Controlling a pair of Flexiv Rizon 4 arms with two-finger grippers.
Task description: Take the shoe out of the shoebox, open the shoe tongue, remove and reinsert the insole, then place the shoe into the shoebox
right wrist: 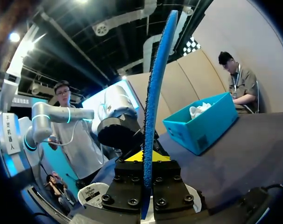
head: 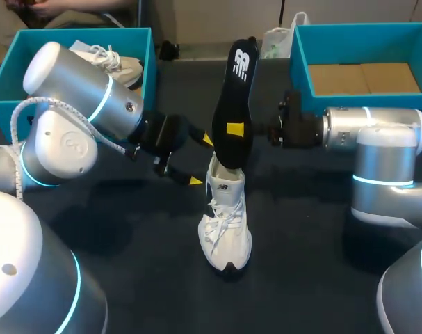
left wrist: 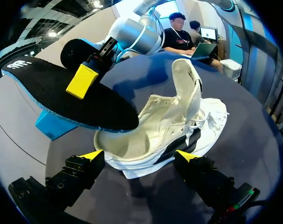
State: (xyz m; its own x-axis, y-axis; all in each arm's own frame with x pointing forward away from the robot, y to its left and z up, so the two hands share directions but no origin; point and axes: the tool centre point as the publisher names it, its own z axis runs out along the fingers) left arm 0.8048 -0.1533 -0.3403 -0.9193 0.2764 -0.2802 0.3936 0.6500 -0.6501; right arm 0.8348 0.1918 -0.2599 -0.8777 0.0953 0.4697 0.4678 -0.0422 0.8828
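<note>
A white shoe (head: 226,226) lies on the dark table, toe toward me, tongue pulled up. In the left wrist view the shoe (left wrist: 178,130) sits just ahead of my open left gripper (left wrist: 137,156), heel opening facing the fingers. My left gripper (head: 200,160) is beside the shoe's heel. A black insole (head: 233,104) with a blue underside stands upright, its lower end above the shoe's opening. My right gripper (head: 235,130) is shut on the insole, whose blue edge (right wrist: 155,93) rises between its fingers. The insole (left wrist: 66,95) hangs over the shoe's opening.
A teal shoebox (head: 5,76) at the back left holds another white shoe (head: 117,62). A second teal box (head: 301,59) with a cardboard floor stands at the back right. A white bag (head: 277,38) lies between them at the far edge.
</note>
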